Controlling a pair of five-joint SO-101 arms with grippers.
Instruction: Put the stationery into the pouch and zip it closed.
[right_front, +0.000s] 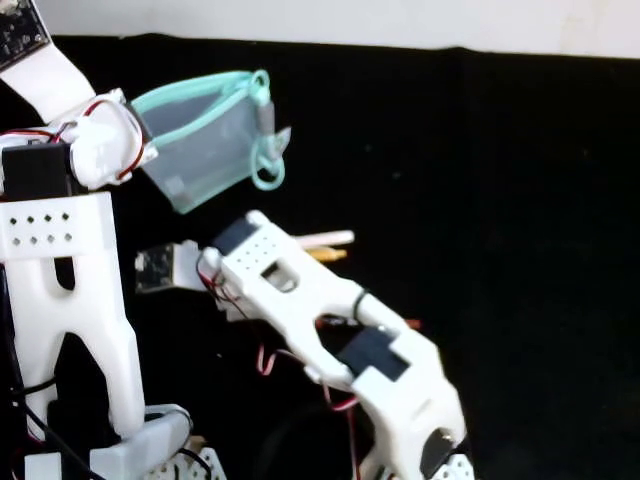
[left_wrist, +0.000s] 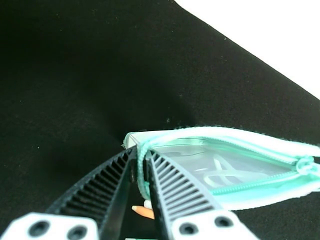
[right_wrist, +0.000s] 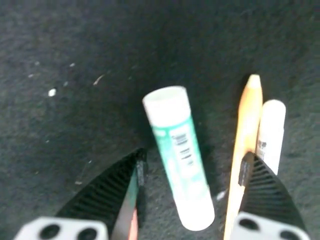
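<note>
- Above the black table (right_front: 500, 200), the mesh pouch (right_front: 205, 135) is held pinched at one end by the left gripper (left_wrist: 141, 161)
- The right gripper (right_wrist: 193, 162) is spread wide around a glue stick (right_wrist: 175, 135)

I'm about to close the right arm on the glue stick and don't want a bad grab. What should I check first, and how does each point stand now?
1. Left hand shut on the pouch edge, pouch held up: ok.
2. Pouch zip open for loading: ok, the mouth gapes.
3. Right hand open: ok.
4. Glue stick between the right hand's fingers: ok.
5. Pencil clear of the grab: not ok. It lies right against one finger, with the white pen beside it.
6. Right hand low enough to grip: cannot tell.
</note>
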